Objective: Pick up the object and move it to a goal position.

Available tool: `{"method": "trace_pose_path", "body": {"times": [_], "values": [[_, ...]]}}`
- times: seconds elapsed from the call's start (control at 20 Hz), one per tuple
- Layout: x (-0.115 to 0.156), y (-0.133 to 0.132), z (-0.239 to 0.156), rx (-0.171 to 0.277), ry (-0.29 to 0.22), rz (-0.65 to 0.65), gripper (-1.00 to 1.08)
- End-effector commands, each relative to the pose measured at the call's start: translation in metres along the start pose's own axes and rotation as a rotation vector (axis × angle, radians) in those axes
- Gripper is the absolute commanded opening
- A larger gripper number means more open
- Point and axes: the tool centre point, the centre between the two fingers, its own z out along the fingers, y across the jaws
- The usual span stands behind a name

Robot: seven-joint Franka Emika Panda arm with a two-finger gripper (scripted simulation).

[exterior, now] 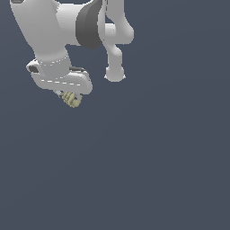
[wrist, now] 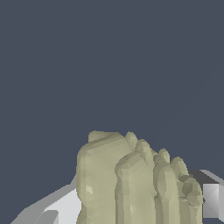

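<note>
While the arm hangs aloft, its hand (exterior: 71, 99) (white) grips the object (exterior: 72, 99) — a ridged khaki lump.

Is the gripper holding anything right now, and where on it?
Yes: the gripper holds the khaki chunk, clamped at its ridged sides between the fingers.

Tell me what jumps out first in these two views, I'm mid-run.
The white robot arm fills the upper part of the exterior view's left, against a plain dark slate background. Under its gripper pokes a small khaki-tan ridged chunk. In the wrist view that chunk looms large between the gripper's fingers.
</note>
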Motion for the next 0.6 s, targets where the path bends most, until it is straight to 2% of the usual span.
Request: {"method": "trace_pose_path", "body": {"times": [0.0, 0.3, 0.55], "values": [[-0.009, 0.013, -0.021, 0.000, -0.001, -0.001, -1.00], [-0.024, 0.036, -0.060, -0.001, -0.001, -0.001, -1.00], [-0.028, 0.045, -0.076, -0.002, -0.001, -0.001, -1.00]]}}
